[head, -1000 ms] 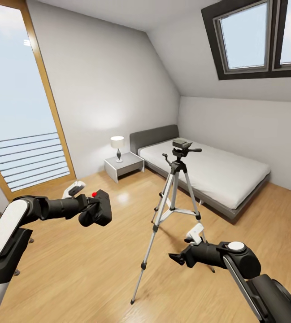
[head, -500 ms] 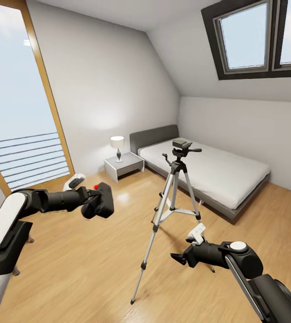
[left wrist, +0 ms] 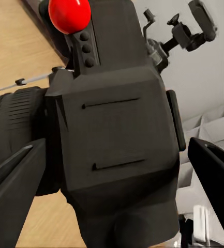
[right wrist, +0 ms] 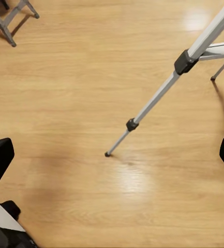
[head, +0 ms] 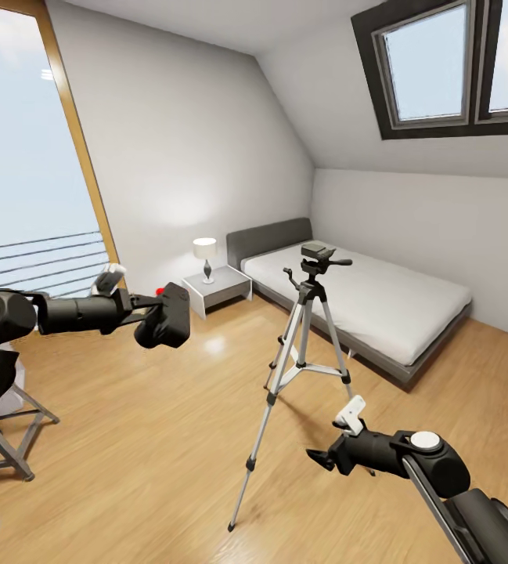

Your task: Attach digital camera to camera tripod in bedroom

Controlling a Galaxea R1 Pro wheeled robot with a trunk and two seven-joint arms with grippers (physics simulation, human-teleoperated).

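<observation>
Head view: left gripper [head: 153, 315] jaws clamp the digital camera [head: 163, 316] mid-left, camera tripod [head: 304, 345] centre, right gripper [head: 320, 458] jaws spread, empty; off-line mounting could tip the tripod.

There is one camera [head: 165, 315], with one red button [left wrist: 69, 14] on top. One tripod [head: 301, 368] stands on three silver legs. Two robot arms reach forward, each ending in one pincer: the left pincer [head: 145, 312] and the right pincer [head: 322, 458]. The room holds one bed [head: 363, 301], one nightstand [head: 217, 290] carrying one lamp [head: 205, 258], one tall window [head: 27, 172] and one skylight [head: 449, 63] of two panes. One grey metal stool [head: 7, 427] stands on the floor.
</observation>
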